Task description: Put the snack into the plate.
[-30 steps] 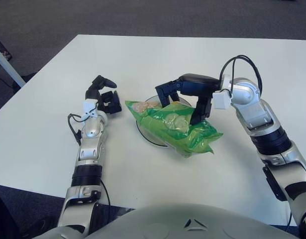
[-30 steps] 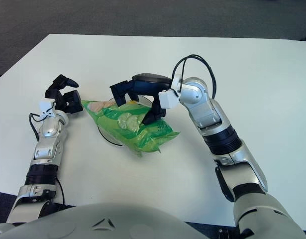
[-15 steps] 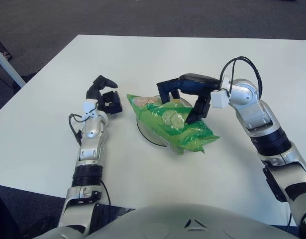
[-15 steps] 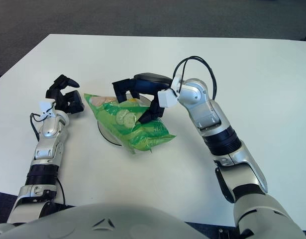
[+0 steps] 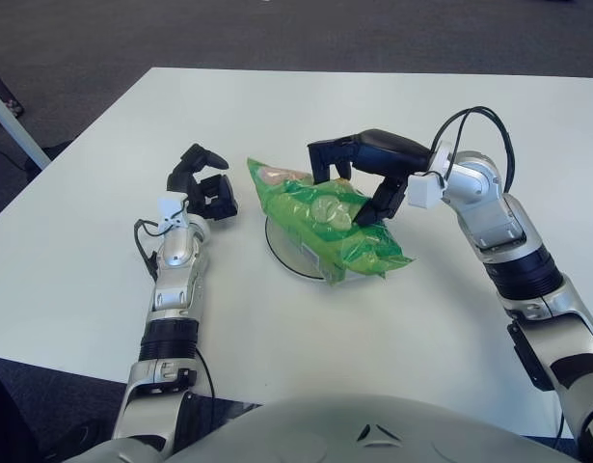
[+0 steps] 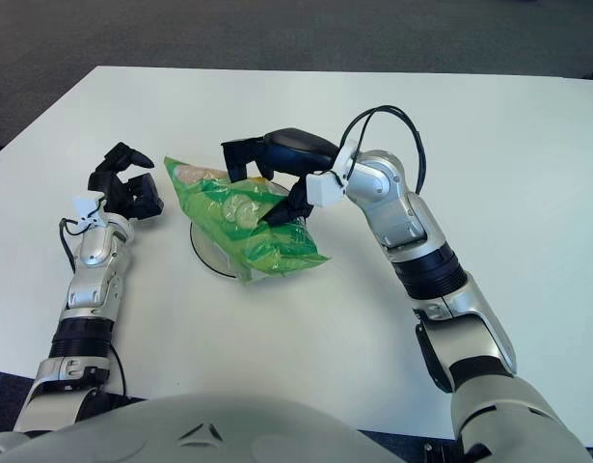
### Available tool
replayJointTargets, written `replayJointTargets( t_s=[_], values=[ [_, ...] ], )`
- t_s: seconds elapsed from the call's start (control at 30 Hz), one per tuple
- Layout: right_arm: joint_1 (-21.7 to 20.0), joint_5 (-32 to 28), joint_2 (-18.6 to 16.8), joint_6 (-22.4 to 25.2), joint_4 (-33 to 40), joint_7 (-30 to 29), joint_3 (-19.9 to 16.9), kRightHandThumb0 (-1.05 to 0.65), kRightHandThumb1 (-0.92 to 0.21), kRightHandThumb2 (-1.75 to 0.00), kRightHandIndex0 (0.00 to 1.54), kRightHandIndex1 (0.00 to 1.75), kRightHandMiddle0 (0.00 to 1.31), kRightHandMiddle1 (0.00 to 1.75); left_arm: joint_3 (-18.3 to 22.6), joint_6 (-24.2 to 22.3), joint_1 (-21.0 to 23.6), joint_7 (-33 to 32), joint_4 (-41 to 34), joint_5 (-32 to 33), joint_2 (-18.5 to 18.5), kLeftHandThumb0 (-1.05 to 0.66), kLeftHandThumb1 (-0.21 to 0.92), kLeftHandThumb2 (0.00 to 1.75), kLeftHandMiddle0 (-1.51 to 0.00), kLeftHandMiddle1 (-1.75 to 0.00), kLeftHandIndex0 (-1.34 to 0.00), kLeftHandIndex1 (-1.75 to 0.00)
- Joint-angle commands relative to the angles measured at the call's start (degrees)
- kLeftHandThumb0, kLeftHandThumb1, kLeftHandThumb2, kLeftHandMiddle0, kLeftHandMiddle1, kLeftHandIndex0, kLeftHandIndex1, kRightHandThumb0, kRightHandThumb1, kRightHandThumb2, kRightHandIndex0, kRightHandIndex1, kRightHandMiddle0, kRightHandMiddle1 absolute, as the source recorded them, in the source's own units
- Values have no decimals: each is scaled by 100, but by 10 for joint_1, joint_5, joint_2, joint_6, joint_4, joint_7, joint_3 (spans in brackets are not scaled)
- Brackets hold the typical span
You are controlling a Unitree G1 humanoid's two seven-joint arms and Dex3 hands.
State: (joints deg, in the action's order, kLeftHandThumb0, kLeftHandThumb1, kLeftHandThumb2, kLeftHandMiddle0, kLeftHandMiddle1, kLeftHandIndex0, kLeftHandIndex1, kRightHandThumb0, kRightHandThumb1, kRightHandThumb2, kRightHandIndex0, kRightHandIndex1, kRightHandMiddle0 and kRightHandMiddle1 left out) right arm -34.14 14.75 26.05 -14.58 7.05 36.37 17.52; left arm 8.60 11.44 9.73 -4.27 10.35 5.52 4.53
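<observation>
Green crinkled plastic snack bag [image 5: 327, 225] held up over the shallow clear round plate [image 5: 288, 253] near the middle of the white table [image 5: 277, 106], hiding most of it — only the plate's near-left rim showing, the far and right rim covered. Bag's right end overhanging the plate toward the table's right edge; whether that end touches the table cannot be told. Right robot hand [image 5: 359, 174] over the bag's far side, dark fingers [image 5: 325, 152] arched above the top and one pressed against the bag's right flank, pinching it; exact contact under the palm hidden. Left robot hand [image 5: 202, 188] just left of the bag, toward the table's left edge, fingers curled loosely around nothing — apart from the bag. Print on the bag too small to read.
</observation>
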Motion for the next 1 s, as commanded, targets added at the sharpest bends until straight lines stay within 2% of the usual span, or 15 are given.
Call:
replayJointTargets(
  t_s=[0.0, 0.17, 0.27, 0.3, 0.37, 0.4, 0.47, 0.5, 0.57, 0.83, 0.97],
  values=[
    [-3, 9, -3, -15, -14, -21, -10, 0, -44, -117, 41, 175, 40, 174, -4, 11, -60, 5, 58, 2, -28, -50, 26, 139, -134, -175, -66, -175],
    [-7, 11, -4, -28, -32, -34, -13, 0, -47, -114, 42, 175, 38, 171, -3, 14, -59, 7, 62, 2, -28, -50, 26, 139, -135, -175, -66, -175],
    [-12, 12, -2, -38, -44, -36, -13, 0, -61, -90, 41, 167, 31, 164, -3, 14, -58, 8, 64, 3, -28, -50, 27, 138, -135, -175, -66, -175],
    [-14, 14, 0, -42, -48, -36, -12, 0, -69, -77, 38, 162, 29, 163, -3, 15, -58, 9, 65, 3, -27, -50, 27, 138, -135, -175, -66, -175],
    [-16, 17, 2, -48, -53, -37, -12, -17, -80, -59, 28, 144, 32, 161, -3, 16, -58, 11, 66, 3, -27, -50, 27, 138, -135, -175, -65, -175],
    [-17, 18, 2, -50, -55, -38, -12, -26, -67, -69, 24, 134, 23, 153, -3, 16, -58, 11, 66, 3, -27, -50, 27, 137, -135, -175, -65, -175],
    [-21, 16, 6, -61, -71, -37, -14, -37, -50, -86, 17, 120, 12, 143, -3, 18, -58, 13, 68, 3, -26, -50, 27, 137, -135, -175, -65, -175],
    [-23, 14, 8, -66, -79, -35, -15, -41, -44, -92, 14, 114, 8, 139, -3, 18, -58, 14, 69, 3, -26, -50, 28, 137, -135, -175, -65, -175],
    [-29, 10, 12, -74, -90, -27, -14, -48, -39, -95, 8, 101, 4, 127, -3, 19, -57, 14, 71, 3, -26, -50, 28, 137, -135, -175, -65, -175],
    [-57, 18, 32, -89, -116, 7, -2, -65, -39, -88, 0, 64, 0, 94, -1, 24, -56, 16, 76, 4, -26, -49, 28, 136, -135, -175, -64, -175],
    [-69, 17, 41, -86, -123, 33, 3, -69, -41, -84, 0, 52, 0, 86, 0, 28, -55, 18, 79, 5, -26, -49, 28, 136, -135, -175, -64, -175]
  ],
)
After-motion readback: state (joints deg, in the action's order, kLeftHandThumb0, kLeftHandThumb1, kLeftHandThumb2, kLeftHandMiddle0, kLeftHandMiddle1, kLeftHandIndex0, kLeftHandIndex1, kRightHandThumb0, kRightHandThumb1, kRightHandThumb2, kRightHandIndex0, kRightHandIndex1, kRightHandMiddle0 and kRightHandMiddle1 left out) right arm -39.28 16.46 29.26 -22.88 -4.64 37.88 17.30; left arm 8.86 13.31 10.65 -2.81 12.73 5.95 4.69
